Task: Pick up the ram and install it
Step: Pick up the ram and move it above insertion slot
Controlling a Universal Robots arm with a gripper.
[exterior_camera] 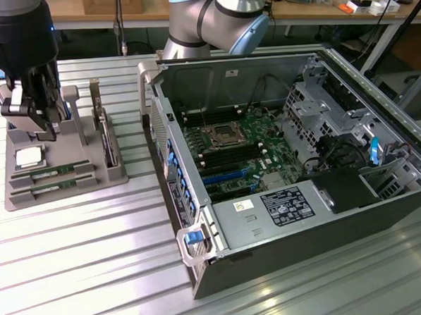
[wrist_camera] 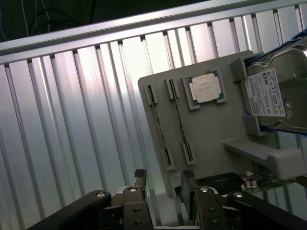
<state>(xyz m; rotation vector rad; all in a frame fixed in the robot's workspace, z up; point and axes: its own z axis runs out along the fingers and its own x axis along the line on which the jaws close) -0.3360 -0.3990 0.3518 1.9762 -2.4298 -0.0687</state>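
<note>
The jaws hang released and empty over the grey plastic holder tray (exterior_camera: 64, 195) (wrist_camera: 211, 132) on the ribbed metal desk (exterior_camera: 75, 263). Two long, thin green ram sticks (exterior_camera: 56, 169) (wrist_camera: 181, 120) sit in the tray's slots, below and just ahead of the jaws, untouched. The square silver processor chip (exterior_camera: 28, 156) (wrist_camera: 206, 87) lies beyond them. The open black computer case (exterior_camera: 353, 192) stands well apart from the jaws.

Silver ribbed aluminium table surface (exterior_camera: 82, 263), long grooves across it, glare bright on slats. Two things sit straight on it. Grey plastic slotted parts holder (exterior_camera: 64, 197) flat on ribs at exterior view's left, nearer far edge than front edge. Big open dark-grey metal computer case (exterior_camera: 308, 265) on its side, taking exterior view's right half, running down toward front edge. Narrow strip of bare slats between holder and case: just beside, not touching.
</note>
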